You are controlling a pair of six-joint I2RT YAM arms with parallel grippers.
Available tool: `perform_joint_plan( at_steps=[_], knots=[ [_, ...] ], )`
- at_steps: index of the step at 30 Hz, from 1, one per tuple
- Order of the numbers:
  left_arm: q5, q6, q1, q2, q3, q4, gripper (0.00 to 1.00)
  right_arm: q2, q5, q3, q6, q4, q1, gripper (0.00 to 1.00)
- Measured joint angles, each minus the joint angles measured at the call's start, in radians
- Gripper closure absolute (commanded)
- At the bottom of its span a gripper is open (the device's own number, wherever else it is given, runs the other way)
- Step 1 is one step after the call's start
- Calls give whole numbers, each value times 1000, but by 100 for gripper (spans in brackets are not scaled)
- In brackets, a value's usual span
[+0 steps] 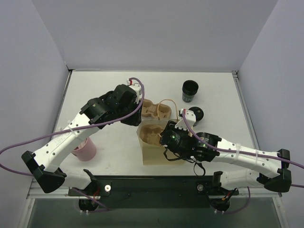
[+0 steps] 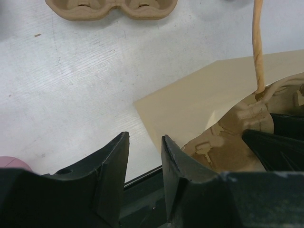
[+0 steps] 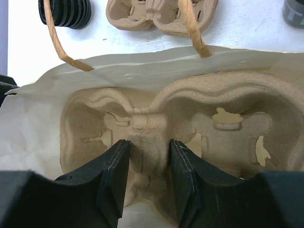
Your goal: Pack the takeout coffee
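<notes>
The takeout coffee is in view to the right behind the bag. A paper bag (image 1: 154, 154) with twine handles stands open near the table's front edge, with a brown pulp carrier (image 3: 228, 109) inside it. My right gripper (image 3: 148, 142) reaches into the bag and is shut on the carrier's raised centre ridge, one finger on each side. My left gripper (image 2: 145, 137) hovers at the bag's left wall (image 2: 199, 99), open, with table and the bag's paper edge showing between its fingers. The bag's corner lies just behind its right fingertip (image 2: 167, 142).
A second pulp carrier (image 1: 156, 110) lies on the table behind the bag. At the back right stands a stack of lidless black cups (image 1: 190, 90), with the black-lidded coffee cup nearer. A pink cup (image 1: 84, 149) stands under the left arm.
</notes>
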Motion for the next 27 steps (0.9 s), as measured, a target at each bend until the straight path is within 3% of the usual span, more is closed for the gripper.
perform_joint_plan(
  at_steps=[17, 22, 25, 27],
  knots=[
    [-23, 7, 0, 0, 0, -4, 56, 32, -49, -61, -5, 26, -33, 65],
    [-26, 8, 0, 0, 0, -4, 56, 43, -63, -71, -7, 9, -33, 56],
    [-26, 8, 0, 0, 0, -4, 56, 43, -63, -68, -17, 3, -33, 40],
    [-25, 8, 0, 1, 3, -6, 56, 43, -61, -56, -27, -7, -33, 35]
  ],
)
